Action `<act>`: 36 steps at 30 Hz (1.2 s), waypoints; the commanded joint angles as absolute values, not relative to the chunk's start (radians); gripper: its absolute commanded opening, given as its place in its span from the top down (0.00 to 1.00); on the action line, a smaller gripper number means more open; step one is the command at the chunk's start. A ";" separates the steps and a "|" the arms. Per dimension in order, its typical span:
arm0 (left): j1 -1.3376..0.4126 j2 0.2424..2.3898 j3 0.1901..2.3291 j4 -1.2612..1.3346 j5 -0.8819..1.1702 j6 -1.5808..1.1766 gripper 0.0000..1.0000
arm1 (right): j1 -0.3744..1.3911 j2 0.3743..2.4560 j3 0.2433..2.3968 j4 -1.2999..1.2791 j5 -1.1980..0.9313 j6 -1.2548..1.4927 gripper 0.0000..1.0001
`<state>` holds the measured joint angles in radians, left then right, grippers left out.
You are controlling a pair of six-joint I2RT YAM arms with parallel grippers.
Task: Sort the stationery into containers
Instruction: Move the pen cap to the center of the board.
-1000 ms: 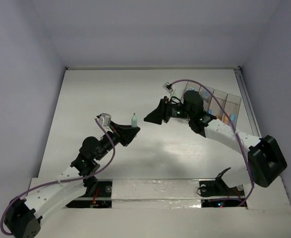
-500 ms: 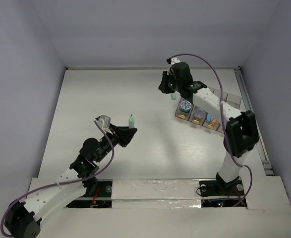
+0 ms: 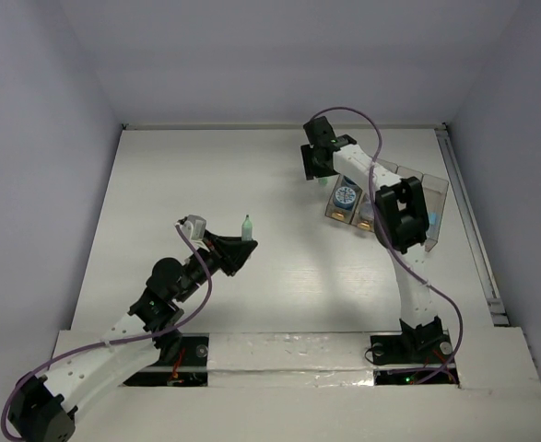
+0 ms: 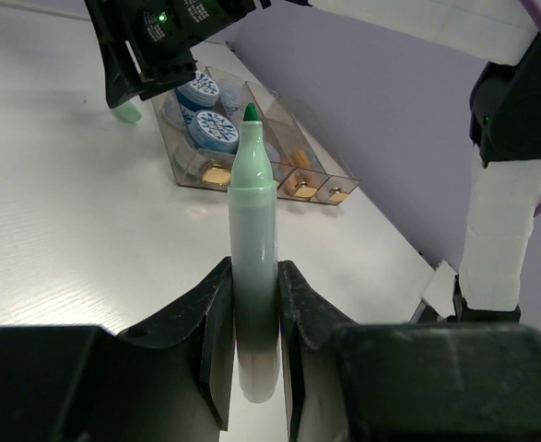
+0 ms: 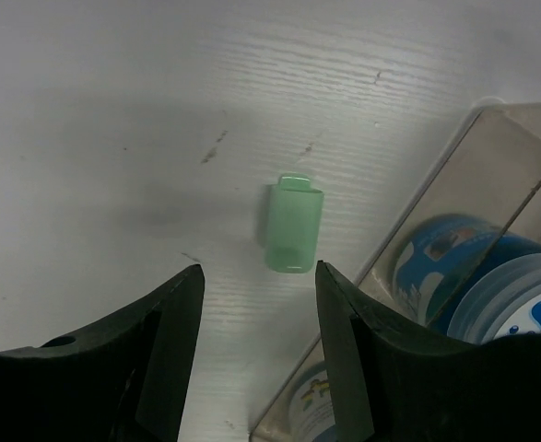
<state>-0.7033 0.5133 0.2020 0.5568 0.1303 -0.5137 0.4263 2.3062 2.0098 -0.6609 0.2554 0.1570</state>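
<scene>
White tabletop (image 3: 159, 184), pale walls around. Left gripper (image 4: 254, 304) is clamped on a pale green marker (image 4: 253, 221), which stands upright with its dark tip exposed. Right gripper (image 5: 258, 285) is spread wide and empty over a pale green cap (image 5: 294, 224) lying just beside the clear organiser box (image 5: 477, 170), which holds blue tubs (image 5: 505, 299).

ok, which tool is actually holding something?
The left tool, shut on the upright green marker; the right tool is open over the loose green cap.

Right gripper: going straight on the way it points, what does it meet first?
The right gripper, jaws open, would likely meet the pale green cap lying on the table beside the organiser box; depth is uncertain.
</scene>
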 commanded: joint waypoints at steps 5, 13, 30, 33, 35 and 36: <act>-0.703 0.519 0.190 0.649 0.175 -0.525 1.00 | 0.407 2.348 2.082 -0.710 0.322 0.121 0.45; -0.703 0.526 0.189 0.653 0.176 -0.523 1.00 | 0.385 2.424 2.146 -0.719 0.287 0.110 0.48; -0.703 0.548 0.193 0.654 0.152 -0.511 1.00 | 0.491 2.263 1.919 -0.535 -0.054 -0.169 0.84; -0.703 0.532 0.196 0.632 0.135 -0.503 1.00 | 0.573 2.182 1.816 -0.543 -0.078 -0.242 0.84; -0.703 0.509 0.196 0.615 0.114 -0.497 1.00 | 0.627 2.139 1.729 -0.549 -0.106 -0.265 0.84; -0.703 0.502 0.196 0.612 0.109 -0.495 1.00 | 0.643 2.117 1.697 -0.549 -0.110 -0.265 0.84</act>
<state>-0.7033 0.5346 0.2020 0.5797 0.1349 -0.5159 0.5644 2.2219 1.7691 -0.5587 -0.0254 -0.1772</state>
